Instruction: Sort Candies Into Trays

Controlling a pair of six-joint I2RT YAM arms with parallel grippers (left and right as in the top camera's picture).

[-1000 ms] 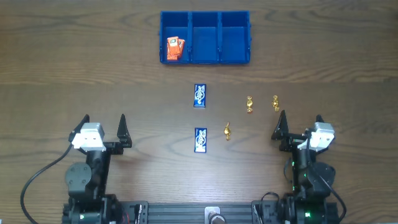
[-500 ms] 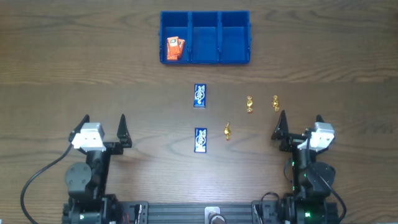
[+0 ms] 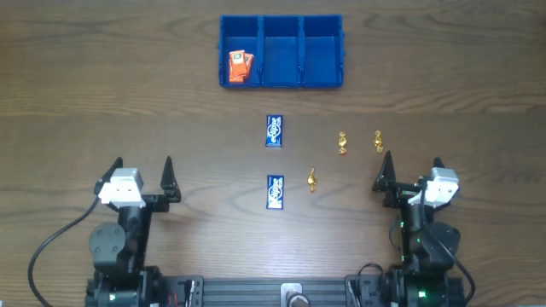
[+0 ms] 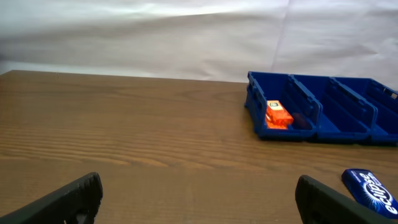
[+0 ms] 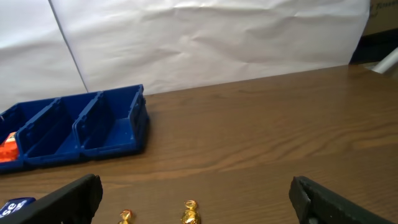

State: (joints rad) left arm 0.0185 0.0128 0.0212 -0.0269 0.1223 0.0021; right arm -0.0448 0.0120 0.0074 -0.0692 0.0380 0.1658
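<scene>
With left end effector (image 3: 143, 162) and right end effector (image 3: 413, 159) both spread, the nearest gold candy (image 3: 378, 141) lies on the bench (image 3: 85, 102) just ahead of the right one, seemingly lengthwise toward the tray (image 3: 281, 83).

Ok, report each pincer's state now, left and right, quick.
Left pincer: open, holding nothing.
Right pincer: open, holding nothing.
</scene>
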